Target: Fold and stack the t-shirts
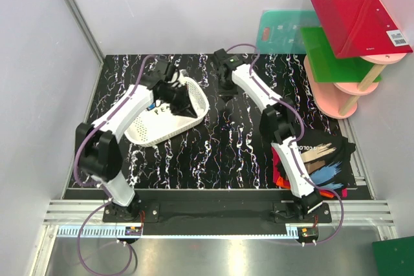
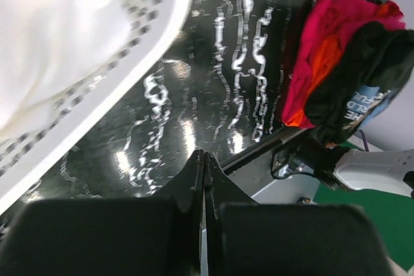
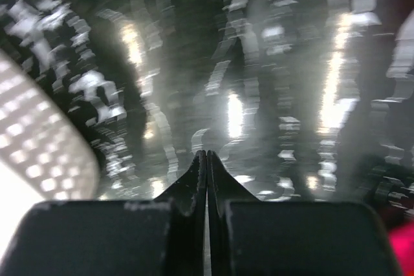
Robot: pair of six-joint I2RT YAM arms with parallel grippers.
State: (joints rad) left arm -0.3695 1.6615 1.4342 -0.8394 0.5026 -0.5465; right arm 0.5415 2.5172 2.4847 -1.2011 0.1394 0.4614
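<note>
The t-shirts [image 1: 321, 158] lie in a heap at the table's near right edge, black ones on top with a blue-and-white print, red and orange beneath. The left wrist view shows the same heap of t-shirts [image 2: 343, 63] at its upper right. My left gripper [image 1: 186, 103] hangs over the white basket's right side, far from the heap; its fingertips [image 2: 204, 154] are pressed together with nothing between them. My right gripper [image 1: 226, 92] points down at the marbled table near the back middle. It is shut and empty too [image 3: 206, 153].
The white lattice basket [image 1: 158, 127] sits at the left middle, and its rim shows in both wrist views [image 2: 97, 95] [image 3: 39, 147]. A pink stand [image 1: 343, 92] at the back right carries a red board [image 1: 359, 21] and a green board [image 1: 330, 56]. A teal board [image 1: 284, 30] leans behind.
</note>
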